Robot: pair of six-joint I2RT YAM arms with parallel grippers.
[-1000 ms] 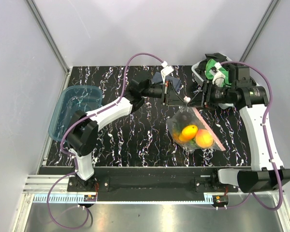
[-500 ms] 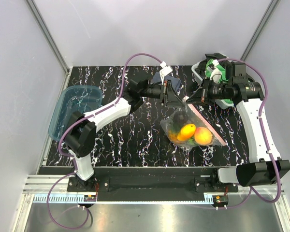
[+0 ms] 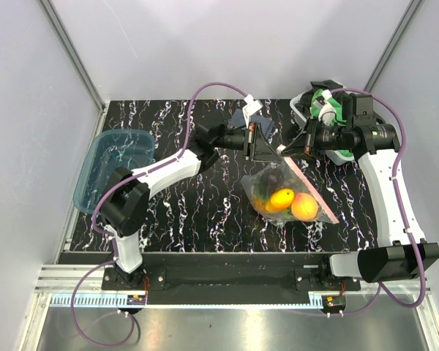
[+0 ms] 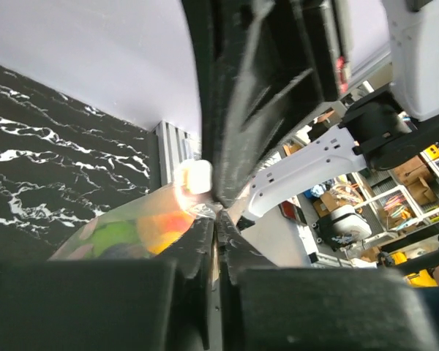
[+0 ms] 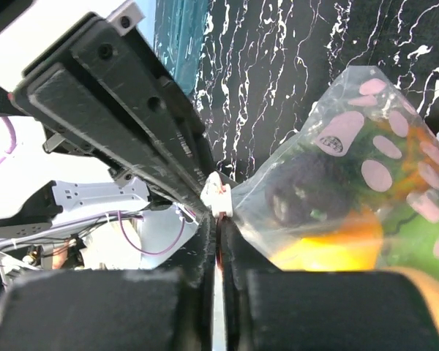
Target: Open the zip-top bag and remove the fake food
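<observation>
Zip-top bag (image 3: 278, 184) hung above the black marbled table (image 3: 205, 212), right of centre. Its upper corner was lifted between both claws, and its pinkish zip strip (image 3: 314, 194) ran down its right edge. The fake food (image 3: 282, 199) sat inside, with 2 orange-yellow pieces in front and green and dark pieces behind. None had been taken out.

Step in hand, as judged: gripping the zip's white slider tab to unzip the bag.

1. The left gripper (image 3: 276, 151) was clenched on the film at the lifted corner. Its wrist view showed the fingers pressed together with plastic between them.
2. The right gripper (image 3: 287, 149) was clenched on the small white slider tab at the same corner, from the opposite side. The 2 claws nearly touched.

To do this well, the left claw should hold the corner and the right claw only the slider tab. A right claw pinching the film too would drag the bag instead of opening the seal. The pull should be slow and along the zip strip, left claw still and right claw drawing the slider, so the thin film neither slipped nor tore. The contents' weight should anchor the lower end.

Surroundings, left to right:
- a translucent blue tub (image 3: 113, 164) stood at the table's left edge, well apart;
- a small blue-grey object (image 3: 244, 117) lay just behind the left claw;
- green cloths (image 3: 324, 97) sat in the rear right corner, close behind the right arm, where a pull could brush them.
</observation>
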